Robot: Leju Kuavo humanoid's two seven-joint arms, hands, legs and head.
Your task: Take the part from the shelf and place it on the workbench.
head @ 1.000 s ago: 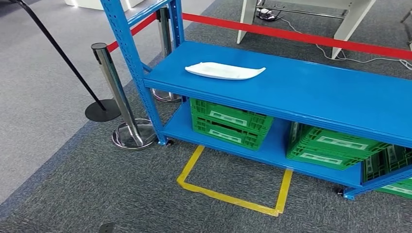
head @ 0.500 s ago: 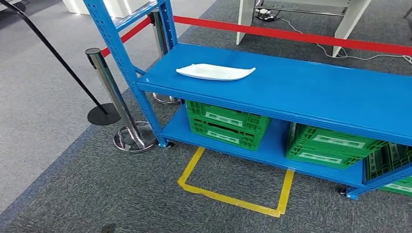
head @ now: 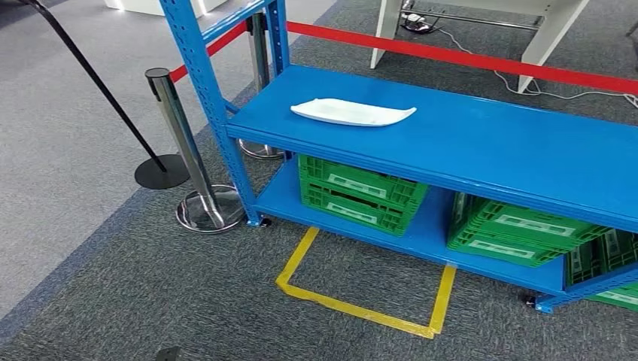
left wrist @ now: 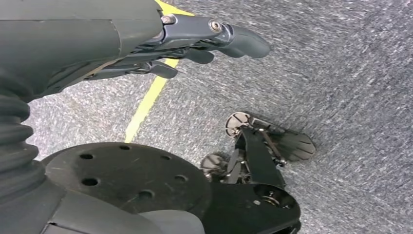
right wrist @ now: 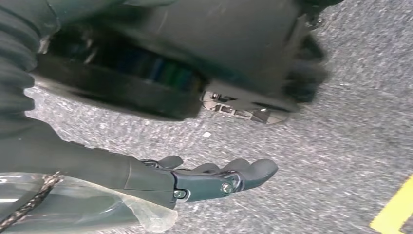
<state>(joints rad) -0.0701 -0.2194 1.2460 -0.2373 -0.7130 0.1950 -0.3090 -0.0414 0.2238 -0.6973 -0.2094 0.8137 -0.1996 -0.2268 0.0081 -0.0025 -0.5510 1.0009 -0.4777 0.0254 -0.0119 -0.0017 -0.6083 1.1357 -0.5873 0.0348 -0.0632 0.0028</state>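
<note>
A flat white part (head: 353,112) lies on the middle level of the blue shelf (head: 466,143), towards its left end. My left hand (left wrist: 195,41) hangs over grey carpet with its fingers stretched out and nothing in it. My right hand (right wrist: 214,178) also hangs over the carpet, fingers extended and apart, holding nothing.
Green crates (head: 360,193) (head: 519,226) sit on the shelf's lowest level. A yellow tape rectangle (head: 361,301) marks the carpet in front of the shelf. Chrome barrier posts (head: 184,150) with a red belt (head: 466,54) stand left of and behind the shelf. White table legs (head: 553,34) stand beyond the belt.
The whole head view has swayed left and then back right, so the camera moved. The part lies in the same place on the shelf.
</note>
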